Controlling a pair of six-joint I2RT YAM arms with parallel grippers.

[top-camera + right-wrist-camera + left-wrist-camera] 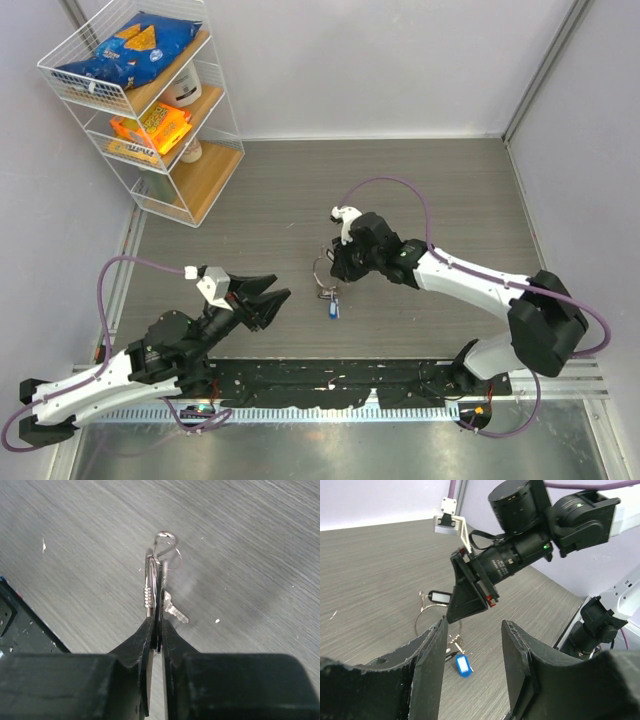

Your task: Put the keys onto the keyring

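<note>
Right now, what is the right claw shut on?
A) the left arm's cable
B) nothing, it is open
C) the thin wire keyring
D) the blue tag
C: in the right wrist view the right claw is pinched shut on the keyring, seen edge-on.

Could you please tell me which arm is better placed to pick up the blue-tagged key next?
Left: the left fingers are open, empty and pointed toward the blue-tagged key, whereas the right fingers are shut on the keyring.
</note>
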